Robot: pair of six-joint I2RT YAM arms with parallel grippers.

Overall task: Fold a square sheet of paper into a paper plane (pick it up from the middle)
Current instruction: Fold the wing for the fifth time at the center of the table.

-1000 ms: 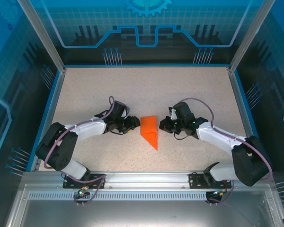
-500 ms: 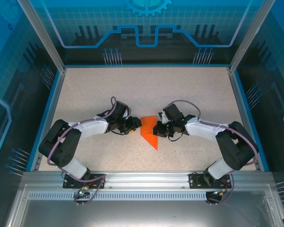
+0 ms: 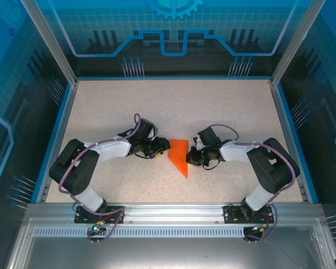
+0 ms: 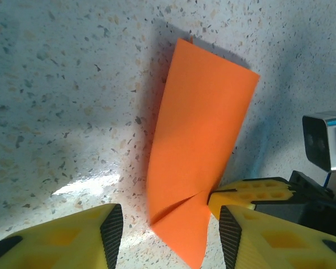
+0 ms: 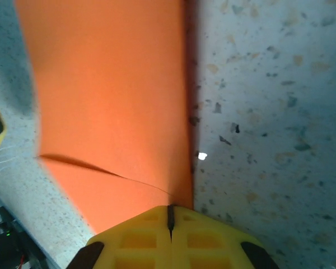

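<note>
Folded orange sheet of paper (image 3: pixel 180 155) flat on the table (image 3: pixel 101 106) between both grippers, right gripper (image 5: pixel 169 216) drawn in closer than a second ago, jaws pressed shut, tips at the sheet's edge, left gripper (image 4: pixel 167 217) half open, gripping nothing, nudged nearer, fingers straddling the sheet's end

No lettering, number, label or brand name can be read on any surface in these views. The nearest thing to a sign is a light-blue gear emblem (image 3: pixel 175 7) printed at the top edge of the translucent blue back panel (image 3: pixel 101 33) of the enclosure. Below it on the same panel runs a light-blue circuit-style outline (image 3: pixel 173 46), and it carries no characters that can be made out.
</note>
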